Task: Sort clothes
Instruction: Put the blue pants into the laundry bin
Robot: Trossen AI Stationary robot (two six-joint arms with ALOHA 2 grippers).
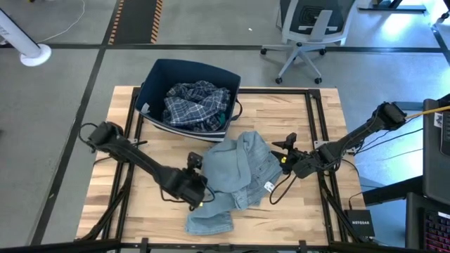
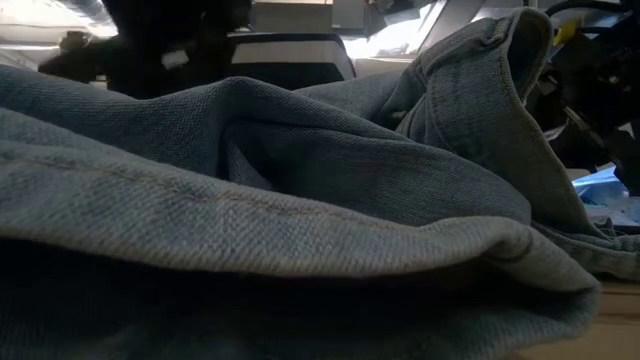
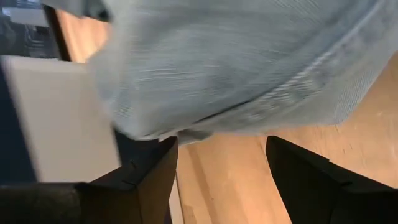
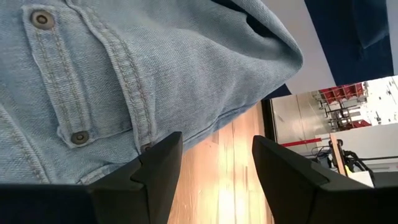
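Note:
The light-blue denim jeans [image 1: 235, 176] lie crumpled on the wooden table's middle, one leg reaching the near edge [image 1: 209, 221]. They fill the low view [image 2: 300, 200]. My left gripper [image 1: 199, 191] is open at the jeans' left edge, well above the table; the denim shows just ahead of its fingers [image 3: 217, 146]. My right gripper [image 1: 283, 159] is open at the jeans' right edge, facing the waistband part with rivets [image 4: 214, 140]. The blue plaid shirt [image 1: 193, 105] lies in the navy bin [image 1: 158, 77], a teal bit [image 1: 223, 121] beside it. My left gripper's fingers stand open under the jeans' hem-like edge [image 3: 186, 134]; I cannot tell whether a fingertip touches the cloth. My right gripper's one fingertip [image 4: 165, 146] stands at the denim's lower seam [image 4: 146, 140]; I cannot tell whether it touches.
The bin stands at the table's far edge, left of centre. Black frame rails [image 1: 313, 126] run across the tabletop. Bare wood lies at the near left [image 1: 119, 204] and far right [image 1: 281, 112]. Cables and a small black box [image 1: 360, 223] sit at the right.

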